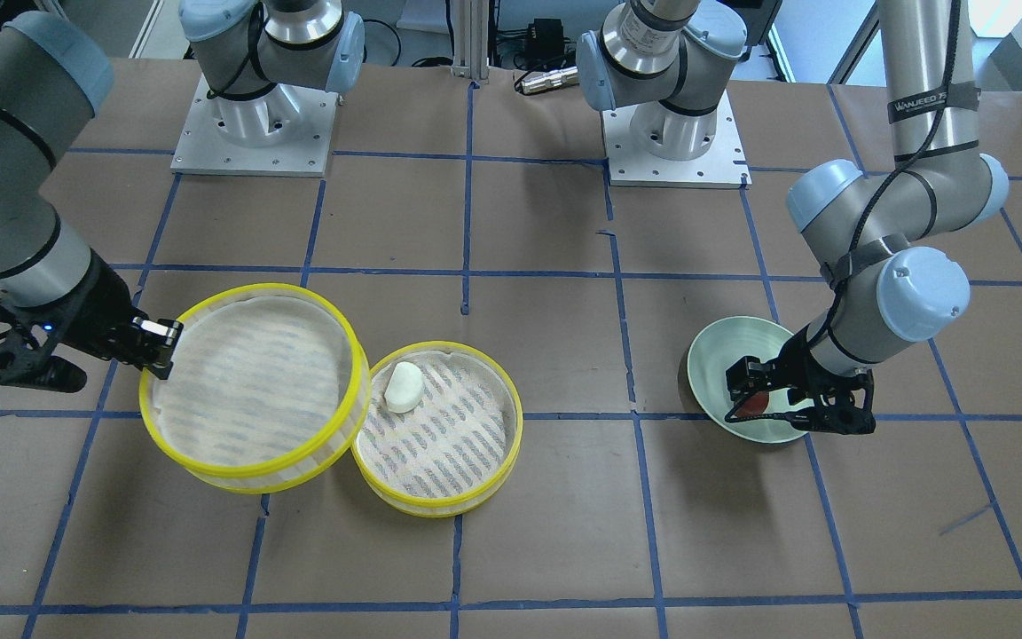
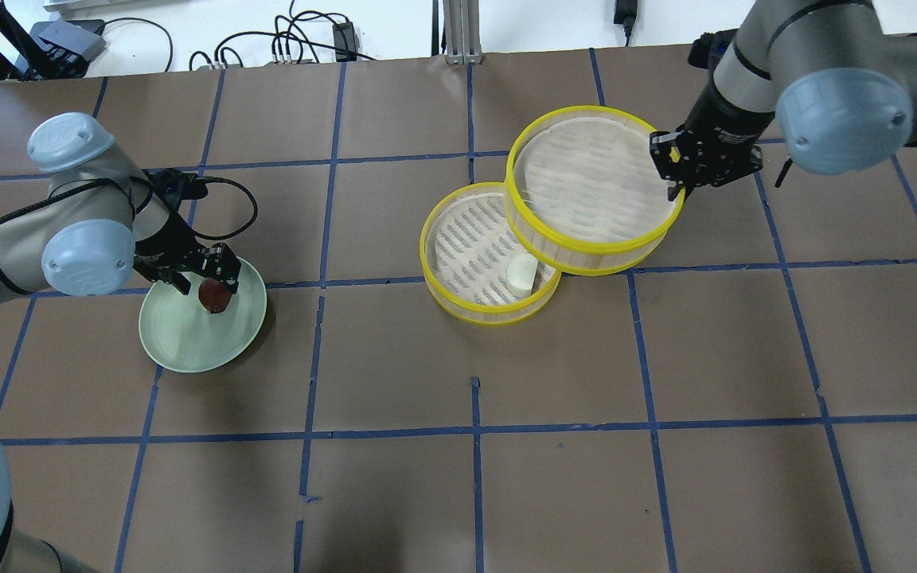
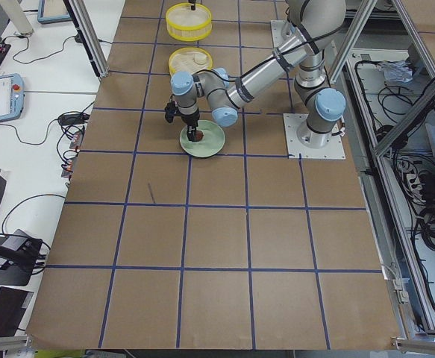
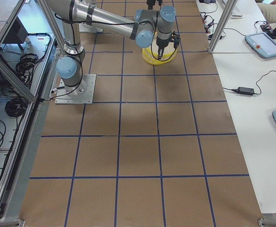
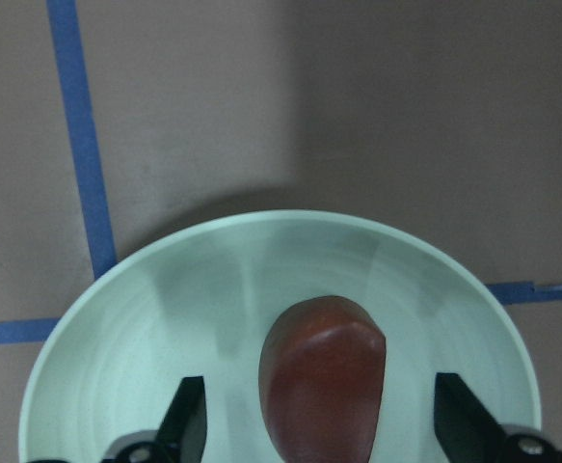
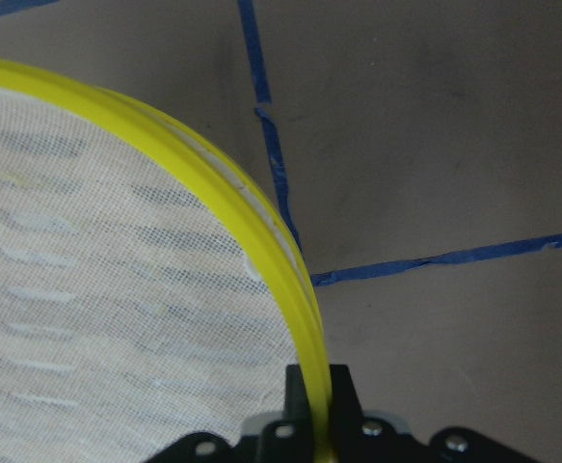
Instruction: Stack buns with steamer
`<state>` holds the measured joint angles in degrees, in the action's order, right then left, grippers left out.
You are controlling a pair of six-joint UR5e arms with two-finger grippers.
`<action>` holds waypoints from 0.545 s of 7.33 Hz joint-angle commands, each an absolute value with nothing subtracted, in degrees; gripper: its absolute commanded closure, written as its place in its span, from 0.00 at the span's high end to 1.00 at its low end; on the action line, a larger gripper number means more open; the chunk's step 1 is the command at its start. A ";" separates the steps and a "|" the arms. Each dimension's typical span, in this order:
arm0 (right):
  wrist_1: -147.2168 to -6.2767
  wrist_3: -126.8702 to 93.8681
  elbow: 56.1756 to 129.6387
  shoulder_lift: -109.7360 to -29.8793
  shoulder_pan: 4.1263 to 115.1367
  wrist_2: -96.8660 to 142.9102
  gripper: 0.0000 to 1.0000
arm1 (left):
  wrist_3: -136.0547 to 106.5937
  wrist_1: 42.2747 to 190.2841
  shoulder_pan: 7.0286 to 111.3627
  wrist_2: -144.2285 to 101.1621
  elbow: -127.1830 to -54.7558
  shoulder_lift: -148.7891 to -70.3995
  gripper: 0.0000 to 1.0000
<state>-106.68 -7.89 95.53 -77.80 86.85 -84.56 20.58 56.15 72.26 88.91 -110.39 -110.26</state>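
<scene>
The dark reddish-brown rounded bun (image 5: 324, 376) lies in the pale green ridged bowl (image 5: 165, 256), between the black fingers (image 5: 186, 415) of my left tool (image 5: 319, 381), which stand apart with a gap on either side. A dark strap (image 1: 926, 105) on that arm reads "WANJEED". The plain white rounded bun (image 1: 404, 388) sits in the lower yellow-rimmed round tray (image 1: 440, 508), on its striped mesh cloth. My right tool (image 6: 317, 386) is clamped on the yellow rim of the upper mesh-lined tray (image 1: 249, 288), which overlaps the lower one's edge. Bowl and lower tray rest on the brown table (image 1: 555, 550), gridded with blue tape.
</scene>
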 commanded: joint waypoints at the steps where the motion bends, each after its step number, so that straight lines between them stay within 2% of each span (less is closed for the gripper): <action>1: -109.66 -15.44 95.45 -75.86 91.83 -85.16 0.06 | 20.57 56.16 72.25 89.03 -110.92 -110.30 0.27; 2: -110.99 -19.56 95.62 -74.98 94.89 -86.38 0.06 | 20.83 56.25 72.25 88.95 -110.57 -110.22 0.11; 4: -112.92 -20.74 97.72 -73.83 97.90 -90.17 0.06 | 20.13 57.21 73.03 89.03 -109.43 -107.86 0.00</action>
